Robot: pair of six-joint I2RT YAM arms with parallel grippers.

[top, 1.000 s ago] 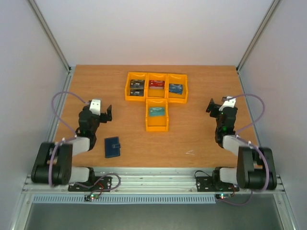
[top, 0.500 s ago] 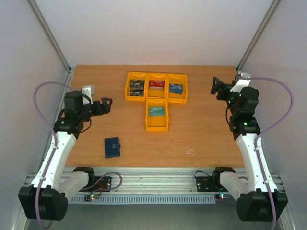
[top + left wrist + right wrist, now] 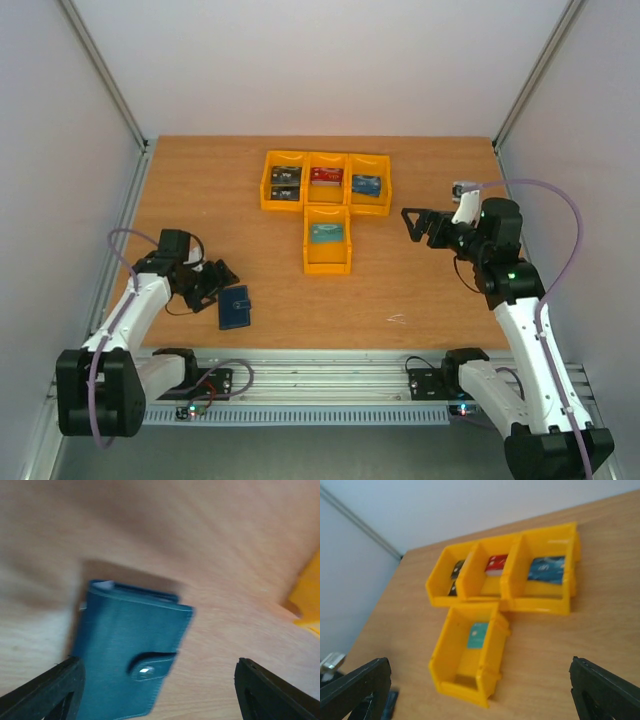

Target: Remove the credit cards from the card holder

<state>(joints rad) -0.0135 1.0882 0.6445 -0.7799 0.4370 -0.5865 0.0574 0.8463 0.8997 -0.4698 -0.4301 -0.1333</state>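
Note:
The card holder (image 3: 235,307) lies shut on the table at the near left, dark navy, its tab snapped closed. It shows in the lower left of the left wrist view (image 3: 127,655), with the tab (image 3: 150,664) low in the middle. My left gripper (image 3: 214,281) is open and low, just left of and over the holder, not touching it. My right gripper (image 3: 421,226) is open and empty, held above the table right of the bins. No credit cards show outside the holder; those inside are hidden.
Four yellow bins stand mid-table: a row of three (image 3: 326,182) and one in front (image 3: 327,240). Each holds small cards, black, red, blue and teal (image 3: 478,635). The bins also show in the right wrist view (image 3: 470,655). Side walls flank the table.
The left arm has swung down and in, bringing its gripper beside the card holder. The right arm has moved leftward and higher, toward the bins. The holder has not moved.

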